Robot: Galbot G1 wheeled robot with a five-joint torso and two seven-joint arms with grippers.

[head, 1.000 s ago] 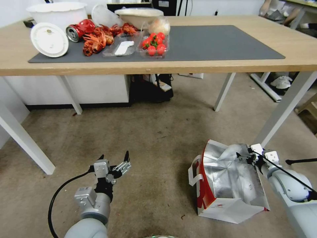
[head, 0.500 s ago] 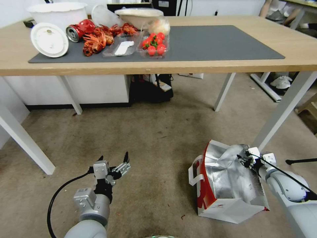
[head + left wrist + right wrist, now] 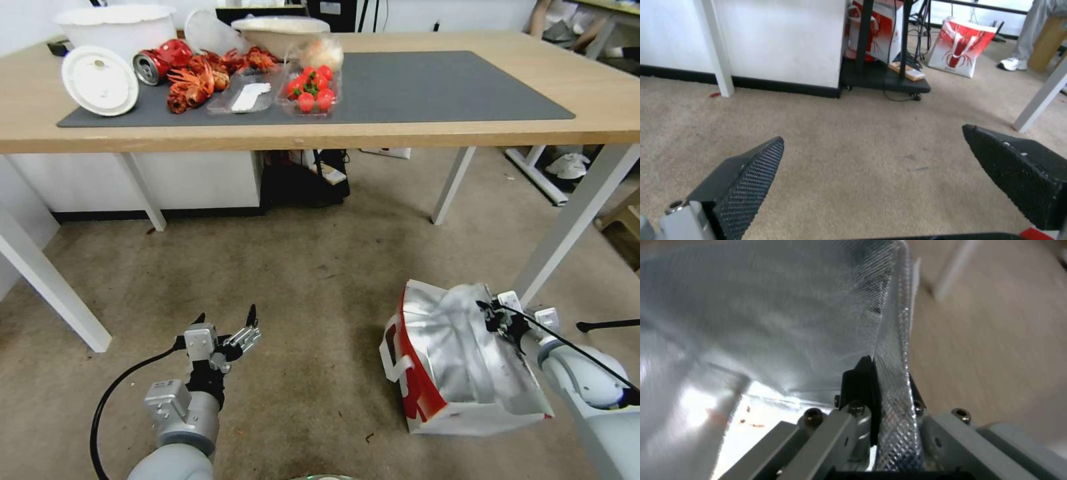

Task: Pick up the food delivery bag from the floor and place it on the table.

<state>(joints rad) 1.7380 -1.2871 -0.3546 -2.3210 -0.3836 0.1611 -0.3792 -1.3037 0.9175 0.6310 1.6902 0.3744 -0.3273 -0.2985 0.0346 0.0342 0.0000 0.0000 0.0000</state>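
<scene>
The food delivery bag point(image 3: 460, 360) sits on the floor point(image 3: 300, 287) at the right, white with a red side panel, silver foil lining and a white handle. My right gripper point(image 3: 492, 313) is shut on the bag's foil rim point(image 3: 893, 373) at its far right edge; in the right wrist view the foil sheet is pinched between the black pads. My left gripper point(image 3: 227, 319) hovers open low over the carpet to the left of the bag, nothing between its fingers point(image 3: 751, 180). The table point(image 3: 600, 87) with its dark grey mat point(image 3: 440, 87) stands ahead.
On the mat's left sit crayfish point(image 3: 200, 77), a can point(image 3: 148, 67), tomatoes point(image 3: 311, 87), white bowls and a lid point(image 3: 100, 80). White table legs point(image 3: 573, 220) stand right beside the bag. A black cart point(image 3: 885, 80) and another red-white bag point(image 3: 960, 46) stand under the table.
My right gripper has pulled the bag's foil rim slightly left and up; the bag has tilted and shifted a little, its mouth still open. The left arm has barely moved.
</scene>
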